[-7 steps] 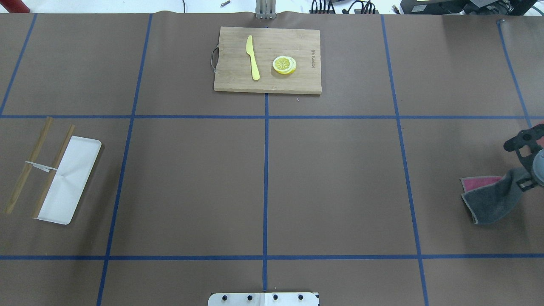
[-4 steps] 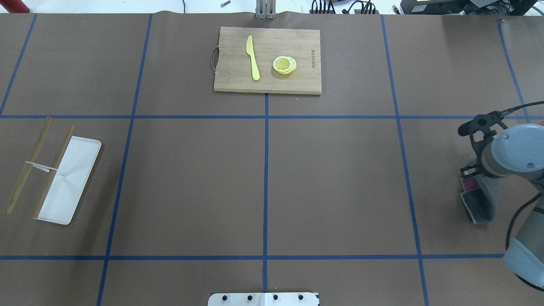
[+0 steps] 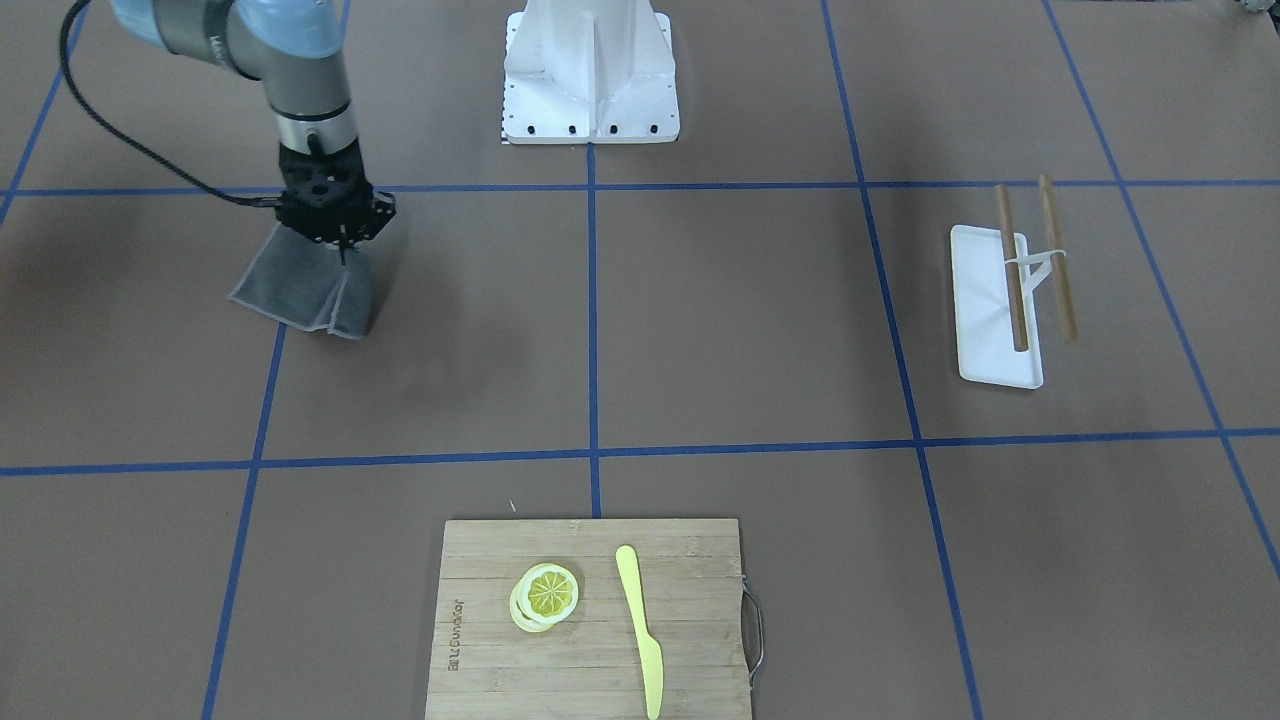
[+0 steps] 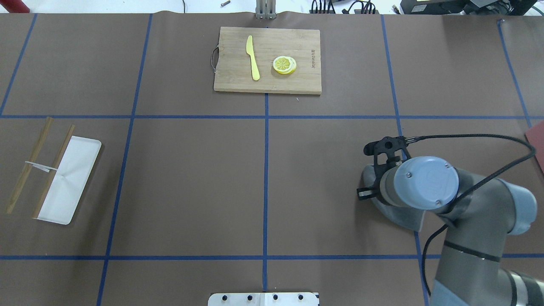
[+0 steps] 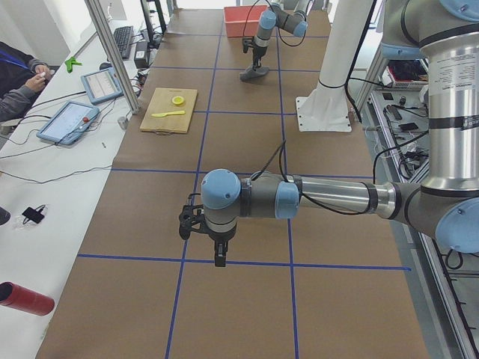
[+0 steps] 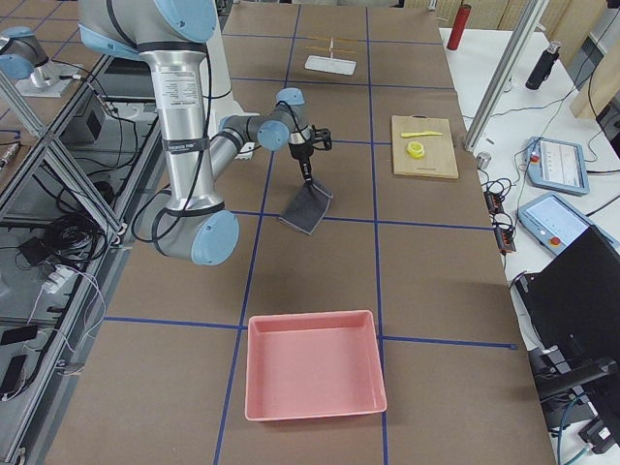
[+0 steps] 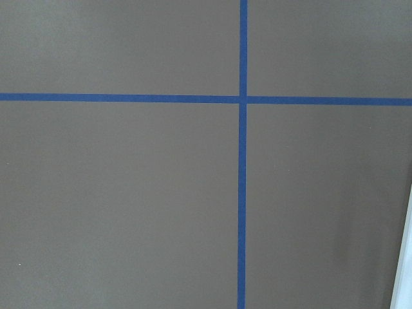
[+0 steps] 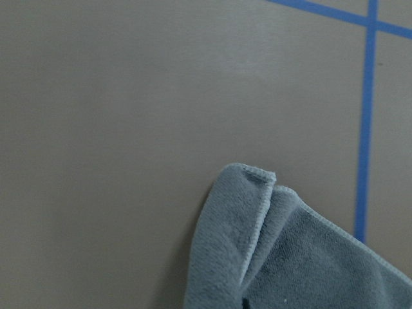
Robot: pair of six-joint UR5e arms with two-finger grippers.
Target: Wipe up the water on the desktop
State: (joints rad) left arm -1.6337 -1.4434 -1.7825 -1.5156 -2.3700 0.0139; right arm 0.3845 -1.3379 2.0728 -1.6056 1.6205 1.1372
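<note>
The desktop [image 4: 191, 178] is a wide brown surface crossed by blue tape lines. I make out no water on it. My right gripper [image 3: 341, 243] is shut on the top of a grey cloth [image 3: 305, 290]. The cloth hangs down and its lower edge rests on the desktop. In the overhead view the right wrist hides the gripper and only part of the cloth [image 4: 408, 219] shows. The right wrist view shows a folded corner of the cloth [image 8: 283, 257] over the desktop. My left gripper [image 5: 218, 258] shows only in the exterior left view, above the desktop; I cannot tell if it is open or shut.
A bamboo cutting board [image 4: 297, 42] with a yellow knife [image 4: 253, 57] and lemon slices [image 4: 284, 65] lies at the far centre. A white tray [image 4: 70, 178] with chopsticks [image 4: 27, 165] lies at the left. A pink bin [image 6: 312, 363] stands at the right.
My right arm has moved left from the table's right edge towards the middle, carrying the grey cloth with it. Nothing else has moved.
</note>
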